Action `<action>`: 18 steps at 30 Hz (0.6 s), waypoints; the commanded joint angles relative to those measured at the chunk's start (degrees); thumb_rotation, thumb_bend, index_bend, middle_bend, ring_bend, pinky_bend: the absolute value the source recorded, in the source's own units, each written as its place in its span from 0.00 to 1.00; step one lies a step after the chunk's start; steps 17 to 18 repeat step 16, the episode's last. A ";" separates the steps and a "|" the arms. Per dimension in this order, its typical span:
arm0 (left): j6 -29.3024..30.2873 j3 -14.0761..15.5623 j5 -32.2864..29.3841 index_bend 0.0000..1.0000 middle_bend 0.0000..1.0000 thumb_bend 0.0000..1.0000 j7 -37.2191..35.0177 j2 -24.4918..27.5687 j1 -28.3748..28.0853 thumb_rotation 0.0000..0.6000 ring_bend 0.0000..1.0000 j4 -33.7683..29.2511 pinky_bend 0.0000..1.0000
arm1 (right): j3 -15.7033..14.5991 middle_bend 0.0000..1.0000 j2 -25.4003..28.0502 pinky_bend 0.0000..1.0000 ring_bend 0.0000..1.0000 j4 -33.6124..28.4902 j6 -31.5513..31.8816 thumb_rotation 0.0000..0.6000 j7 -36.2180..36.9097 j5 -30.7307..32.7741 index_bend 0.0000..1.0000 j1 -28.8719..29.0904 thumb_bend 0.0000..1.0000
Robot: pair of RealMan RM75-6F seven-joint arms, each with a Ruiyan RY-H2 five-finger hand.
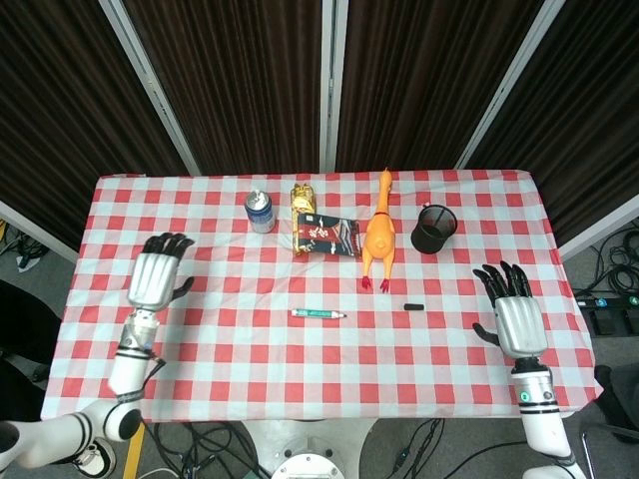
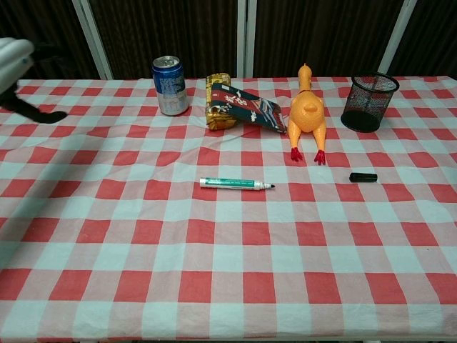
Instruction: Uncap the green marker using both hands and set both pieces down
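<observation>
- Silver and black, our left hand [image 1: 158, 274] hovers over the left side of the table [image 1: 200, 349] with fingers spread, holding nothing and touching nothing; the chest view catches only its edge.
- Our right hand [image 1: 517, 317] sits near the right edge, fingers fanned apart and equally empty.
- Between the two hands, well apart from both, the green marker [image 1: 319, 314] lies flat on the checked cloth with its dark tip bare and pointing toward our right.
- Its black cap [image 1: 413, 305] rests on the cloth by itself, off to the right of the tip, clearly separate from the body.
- We judge the task essentially finished: the marker is uncapped, both pieces are down, and neither hand is near them. Nothing seems left but to keep the arms clear.
- Further back stand a rubber chicken [image 1: 378, 238], a mesh pen cup [image 1: 433, 230], a snack packet [image 1: 324, 236] and a drinks can [image 1: 261, 212], none involved.
</observation>
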 commanded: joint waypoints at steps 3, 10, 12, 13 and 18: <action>7.84 6.77 4.61 0.26 0.22 0.20 -3.97 2.95 11.60 1.00 0.18 2.91 0.21 | -2.12 0.11 0.41 0.00 0.00 0.20 2.02 1.00 -0.32 -1.60 0.12 -2.82 0.00; 12.29 8.26 5.32 0.26 0.22 0.18 -4.46 5.88 19.59 1.00 0.17 -2.62 0.21 | -2.97 0.10 0.32 0.00 0.00 0.75 2.71 1.00 0.11 -1.81 0.11 -5.11 0.03; 12.53 8.44 5.60 0.26 0.22 0.18 -3.71 7.07 20.87 1.00 0.17 -4.67 0.21 | -3.26 0.10 0.13 0.00 0.00 1.01 2.44 1.00 0.43 -1.95 0.10 -5.53 0.03; 12.71 8.37 5.89 0.26 0.22 0.18 -3.69 7.45 21.27 1.00 0.17 -5.42 0.21 | -3.39 0.09 -0.02 0.00 0.00 1.18 2.43 1.00 0.48 -2.09 0.10 -5.72 0.03; 12.83 7.88 6.86 0.26 0.22 0.18 -4.26 8.16 22.23 1.00 0.17 -6.74 0.21 | -3.74 0.09 -0.58 0.00 0.00 1.94 2.31 1.00 0.48 -2.41 0.09 -6.30 0.03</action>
